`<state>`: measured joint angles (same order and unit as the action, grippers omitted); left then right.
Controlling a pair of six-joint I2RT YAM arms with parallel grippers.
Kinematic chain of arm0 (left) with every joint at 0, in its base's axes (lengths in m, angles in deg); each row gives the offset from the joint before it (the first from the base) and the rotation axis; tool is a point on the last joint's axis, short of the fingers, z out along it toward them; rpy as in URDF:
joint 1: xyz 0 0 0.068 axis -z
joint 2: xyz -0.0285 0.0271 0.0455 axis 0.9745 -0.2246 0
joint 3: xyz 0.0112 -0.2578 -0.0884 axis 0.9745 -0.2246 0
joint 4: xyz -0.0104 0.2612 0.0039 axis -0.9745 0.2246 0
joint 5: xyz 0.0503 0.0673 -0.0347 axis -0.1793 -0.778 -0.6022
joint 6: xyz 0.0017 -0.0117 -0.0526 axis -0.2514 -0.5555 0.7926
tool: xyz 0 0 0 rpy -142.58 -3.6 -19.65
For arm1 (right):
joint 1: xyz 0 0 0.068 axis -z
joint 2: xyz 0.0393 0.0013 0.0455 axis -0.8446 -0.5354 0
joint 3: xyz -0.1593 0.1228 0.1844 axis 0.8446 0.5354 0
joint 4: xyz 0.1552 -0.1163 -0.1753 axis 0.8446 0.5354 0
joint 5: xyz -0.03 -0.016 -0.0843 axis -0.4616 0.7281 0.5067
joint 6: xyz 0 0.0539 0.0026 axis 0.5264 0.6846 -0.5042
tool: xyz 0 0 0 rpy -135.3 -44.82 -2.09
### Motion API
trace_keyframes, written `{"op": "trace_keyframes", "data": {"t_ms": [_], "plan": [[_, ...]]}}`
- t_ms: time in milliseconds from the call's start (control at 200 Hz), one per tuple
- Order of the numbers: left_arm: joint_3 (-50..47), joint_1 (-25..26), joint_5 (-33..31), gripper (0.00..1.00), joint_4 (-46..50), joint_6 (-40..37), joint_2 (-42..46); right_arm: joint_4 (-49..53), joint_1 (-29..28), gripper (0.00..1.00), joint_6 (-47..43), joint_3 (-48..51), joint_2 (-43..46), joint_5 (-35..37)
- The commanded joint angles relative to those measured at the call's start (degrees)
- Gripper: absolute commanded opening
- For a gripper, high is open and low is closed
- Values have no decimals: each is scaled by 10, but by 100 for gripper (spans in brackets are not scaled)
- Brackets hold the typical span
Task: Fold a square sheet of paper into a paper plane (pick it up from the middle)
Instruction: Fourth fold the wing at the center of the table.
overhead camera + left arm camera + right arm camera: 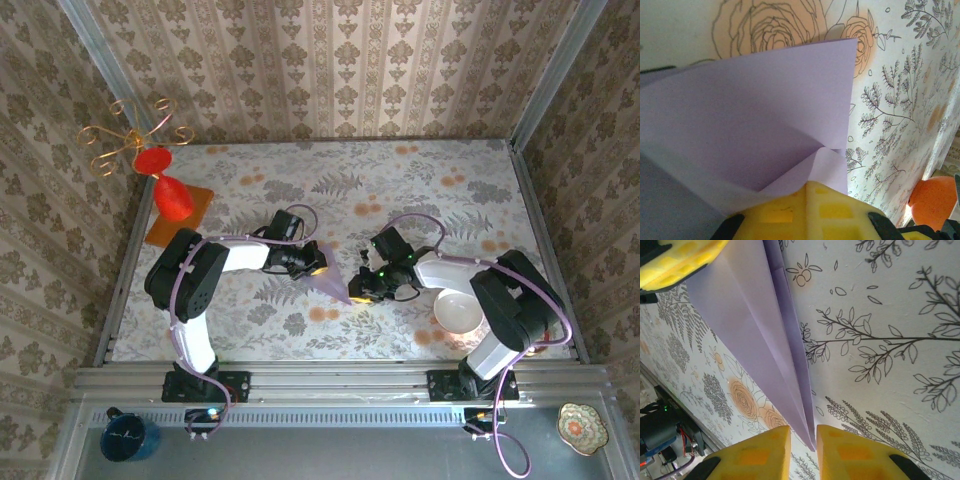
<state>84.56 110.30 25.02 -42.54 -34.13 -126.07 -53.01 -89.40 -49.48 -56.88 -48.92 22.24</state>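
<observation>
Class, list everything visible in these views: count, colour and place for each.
sheet of paper: one, pale lilac, partly folded, mid-table between the claws
vase: one, red, far left, on the mat
mat: one, orange, far-left corner
wire ornament: one, gold, beside the vase
bowl: one, white, near right
cup: one, dark blue, near-left ledge
dish: one, patterned, near-right ledge
table: one, floral, underneath
left claw: one, yellow fingers, shut on paper
right claw: one, yellow fingers, open around paper's tip

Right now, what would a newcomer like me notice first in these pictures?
A folded lilac paper lies in the middle of the table, pinched by the left gripper, its pointed end at the right gripper. A red vase stands on an orange mat in the far left corner.
</observation>
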Motion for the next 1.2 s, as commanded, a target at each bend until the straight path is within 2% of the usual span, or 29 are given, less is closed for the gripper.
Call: {"op": "trace_keyframes", "data": {"t_ms": [0, 330, 610, 750, 860, 940, 1115, 1195], "plan": [[-28, 0, -54, 7, 61, 7, -24, -5, 0, 23, -5, 1, -17, -19], [-28, 2, -51, 8, 60, 7, -20, -6, 0, 13, -20, -13, -37, -29], [-29, 2, -50, 8, 60, 7, -20, -8, -3, 11, -20, -7, -65, -31], [-30, 2, -50, 8, 59, 8, -18, 2, -2, 16, -20, -11, -43, -18], [-32, 2, -49, 8, 59, 5, -14, 19, 2, 24, -27, -11, 11, 31], [-32, 1, -48, 8, 58, 3, -13, 29, 3, 26, -37, -14, 36, 58], [-30, 1, -46, 8, 57, -2, -11, -30, 0, 18, -27, -36, -5, -29], [-29, 2, -45, 8, 56, -2, -13, -35, -6, 15, -25, -58, -37, -44]]}}
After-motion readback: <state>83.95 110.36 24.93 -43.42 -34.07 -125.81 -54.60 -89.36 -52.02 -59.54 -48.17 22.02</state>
